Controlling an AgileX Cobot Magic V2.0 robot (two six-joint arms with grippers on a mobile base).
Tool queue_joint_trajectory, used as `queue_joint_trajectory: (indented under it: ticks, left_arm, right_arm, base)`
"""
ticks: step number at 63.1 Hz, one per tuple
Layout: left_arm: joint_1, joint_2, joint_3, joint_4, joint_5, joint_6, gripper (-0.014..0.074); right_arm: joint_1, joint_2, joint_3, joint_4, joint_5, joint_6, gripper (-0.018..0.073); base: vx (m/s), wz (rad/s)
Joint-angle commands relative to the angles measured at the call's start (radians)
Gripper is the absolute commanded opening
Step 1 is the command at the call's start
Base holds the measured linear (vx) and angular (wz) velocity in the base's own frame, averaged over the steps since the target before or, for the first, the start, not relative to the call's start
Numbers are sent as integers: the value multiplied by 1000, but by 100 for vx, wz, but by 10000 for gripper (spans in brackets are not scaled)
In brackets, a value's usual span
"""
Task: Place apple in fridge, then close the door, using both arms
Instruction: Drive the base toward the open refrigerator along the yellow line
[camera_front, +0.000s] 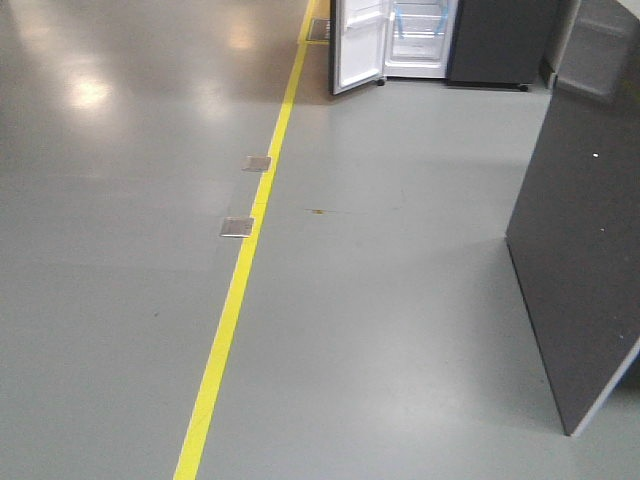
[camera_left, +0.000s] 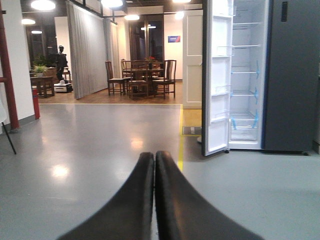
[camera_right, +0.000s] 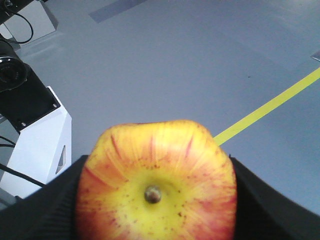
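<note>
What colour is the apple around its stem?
Yellow, streaked red outward; the apple shows best in the right wrist view.

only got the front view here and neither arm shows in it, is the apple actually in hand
Observer: Yes. In the right wrist view the right end effector is shut on the apple, with the stem end facing the camera.
Operator: ok and the left one, carrying anything
Observer: No. The left wrist view shows the left end effector shut and empty, its fingers pressed together with nothing between them.
</note>
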Motion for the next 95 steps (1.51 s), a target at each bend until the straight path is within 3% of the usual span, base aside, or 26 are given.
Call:
queue_joint_trajectory:
  ticks: [1, 95]
  left_arm:
    - [1, -14, 21, -9, -73, -7, -6]
    - [1, -14, 21, -9, -73, -7, -6]
  right_arm:
    - [1, 13, -24, 54, -47, -2, 367]
    - [1, 13, -24, 54, -47, -2, 367]
  base:
    - [12, 20]
    - [19, 0]
